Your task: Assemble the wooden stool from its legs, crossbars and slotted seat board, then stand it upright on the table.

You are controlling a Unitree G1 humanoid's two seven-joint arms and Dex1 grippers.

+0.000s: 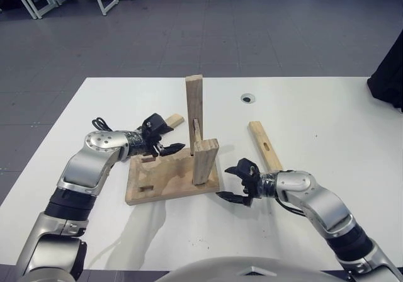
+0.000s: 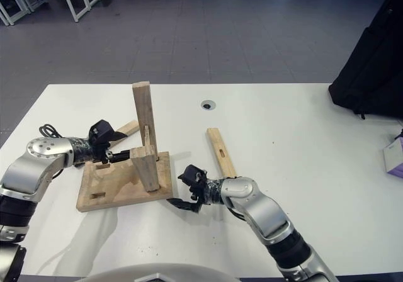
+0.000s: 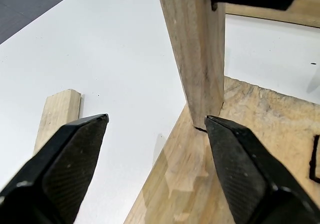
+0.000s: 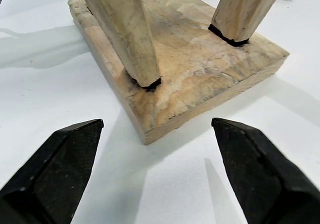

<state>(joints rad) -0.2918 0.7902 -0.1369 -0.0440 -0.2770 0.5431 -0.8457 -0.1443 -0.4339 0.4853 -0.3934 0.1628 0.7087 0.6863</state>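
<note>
The slotted seat board (image 1: 165, 180) lies flat on the white table. Two legs stand upright in it: a tall leg (image 1: 194, 102) at the far side and a shorter leg (image 1: 205, 161) nearer me. A loose slotted piece (image 1: 265, 145) lies to the right of the board, and another loose piece (image 1: 175, 119) lies behind it. My left gripper (image 1: 175, 141) is open over the board's far left part, beside the tall leg's base (image 3: 200, 84). My right gripper (image 1: 230, 180) is open just off the board's near right corner (image 4: 150, 129), touching nothing.
A round cable hole (image 1: 248, 97) sits in the table behind the loose piece. A black bag (image 2: 371, 62) and a small purple box (image 2: 395, 157) stand at the table's far right. The right half of the table (image 2: 315, 143) is mostly bare.
</note>
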